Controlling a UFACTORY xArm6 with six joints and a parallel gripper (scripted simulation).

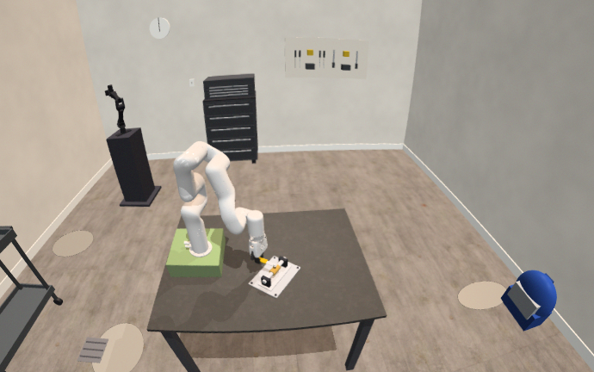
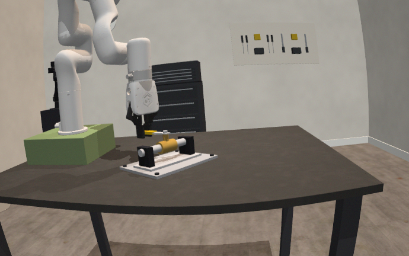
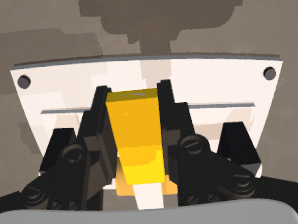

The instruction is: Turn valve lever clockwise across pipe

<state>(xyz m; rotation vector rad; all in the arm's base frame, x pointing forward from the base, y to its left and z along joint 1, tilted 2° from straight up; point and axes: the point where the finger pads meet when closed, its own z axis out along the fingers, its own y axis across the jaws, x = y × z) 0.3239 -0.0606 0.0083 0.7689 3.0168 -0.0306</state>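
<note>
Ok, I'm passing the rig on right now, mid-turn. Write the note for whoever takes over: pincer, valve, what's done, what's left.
Pincer: shut on the yellow tip of the lever, pointing straight down.
Valve: on its white plate on the table, in front of the green arm base.
Lever: in the top view it reaches toward the arm base, about square to the pipe; the wrist view shows it square to the plate's long edge.
Done: grip taken; the turn looks at or near its end.
Left: confirm it is across, open the pincer, lift off, hold still touching nothing.
</note>
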